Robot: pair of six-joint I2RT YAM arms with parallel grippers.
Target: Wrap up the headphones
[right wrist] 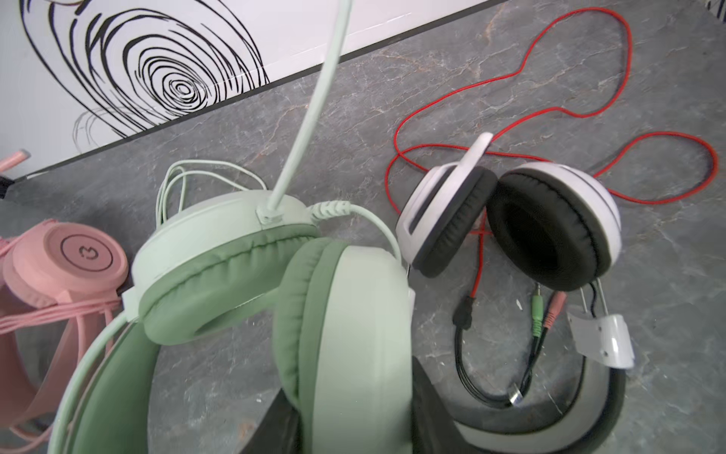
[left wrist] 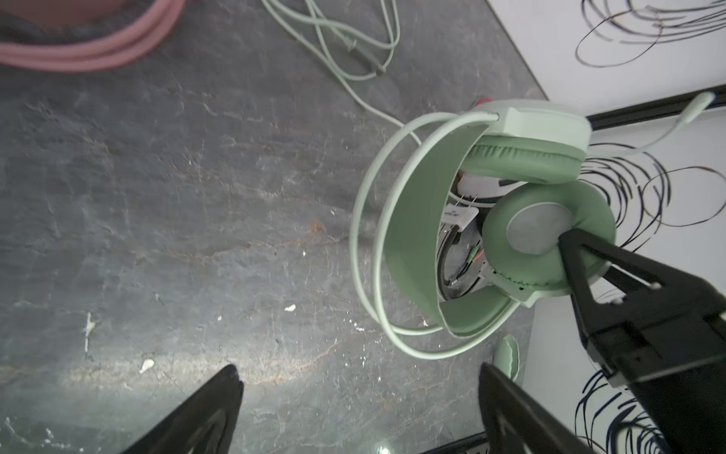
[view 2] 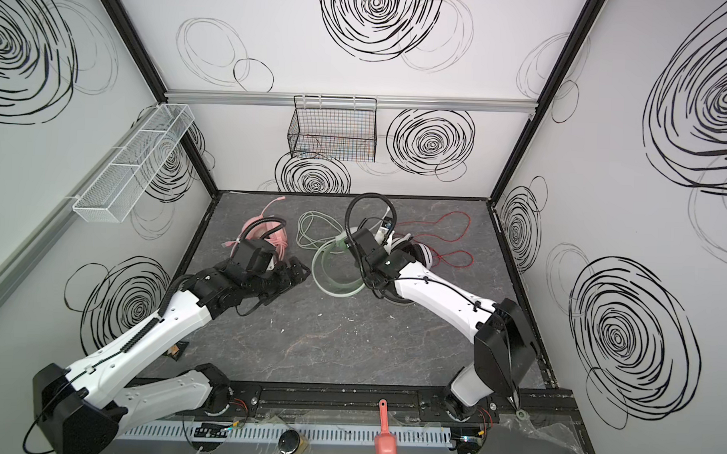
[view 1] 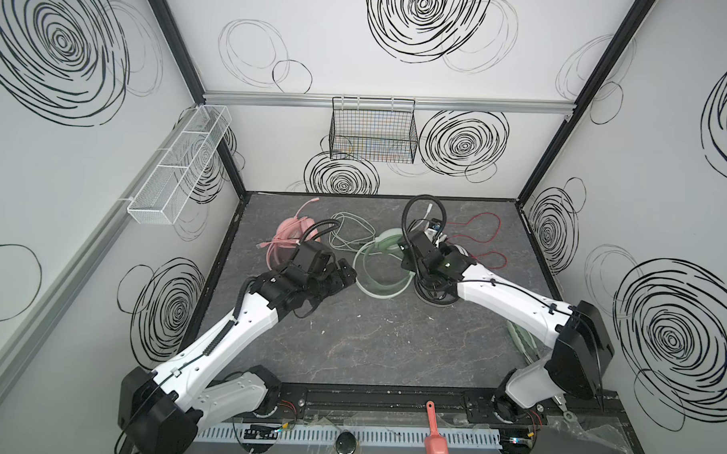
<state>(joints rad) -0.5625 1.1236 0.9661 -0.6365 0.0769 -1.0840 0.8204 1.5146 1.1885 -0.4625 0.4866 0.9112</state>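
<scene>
The right gripper (right wrist: 353, 408) is pinching the green headset's (left wrist: 408, 236) padded ear cup. The wide-open left gripper (left wrist: 358, 367) is holding nothing.

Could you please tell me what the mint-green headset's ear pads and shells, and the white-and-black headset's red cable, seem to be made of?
Darker green ear pads: probably soft leatherette, matte, wrinkled at the seam.
Pale green shells: likely hard moulded plastic, smooth with a dull sheen.
Thin red cable: apparently rubbery plastic sheath, lying in limp loops.
</scene>
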